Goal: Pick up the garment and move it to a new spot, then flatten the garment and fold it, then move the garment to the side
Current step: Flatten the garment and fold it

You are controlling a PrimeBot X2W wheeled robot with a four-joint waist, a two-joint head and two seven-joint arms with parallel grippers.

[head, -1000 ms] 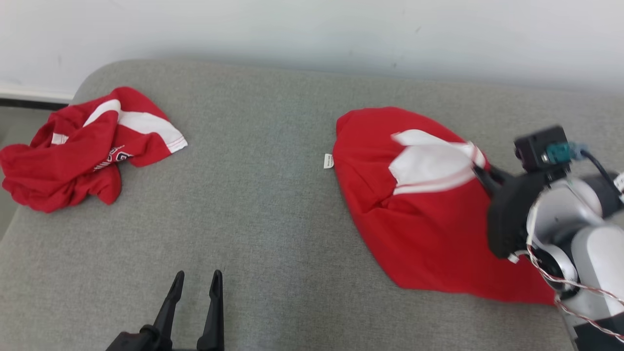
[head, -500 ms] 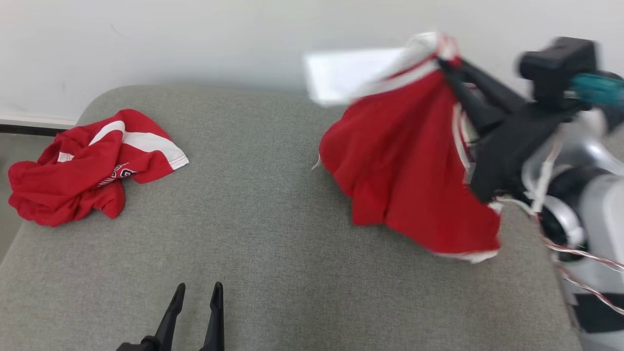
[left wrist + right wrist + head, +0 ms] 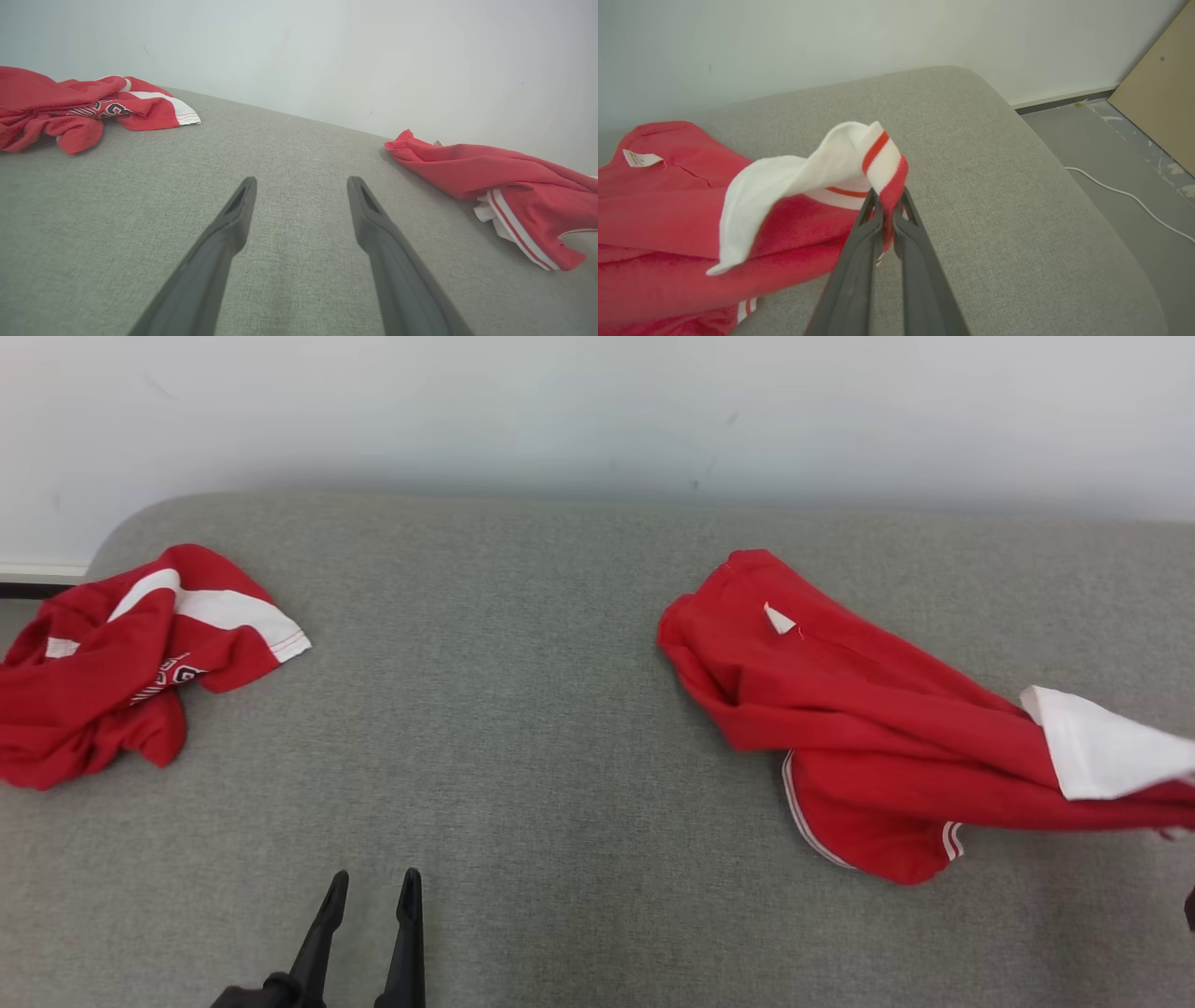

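My right claw (image 3: 887, 199) is clamped on the garment (image 3: 868, 737), dragging it by the cushion's (image 3: 523, 756) right edge. My left claw (image 3: 372, 889) is apart. Flattening, folding and siding are left.

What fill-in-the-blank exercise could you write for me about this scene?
The right hand is ____ (open/shut) on the white striped trim of the stretched red fabric garment. The left hand, holding nothing, is ____ (open/shut). The crumpled red-and-white lettered garment lies toward the robot's ____ (left/right). Both lie on a ____ fabric cushion.
Missing: shut; open; left; grey.
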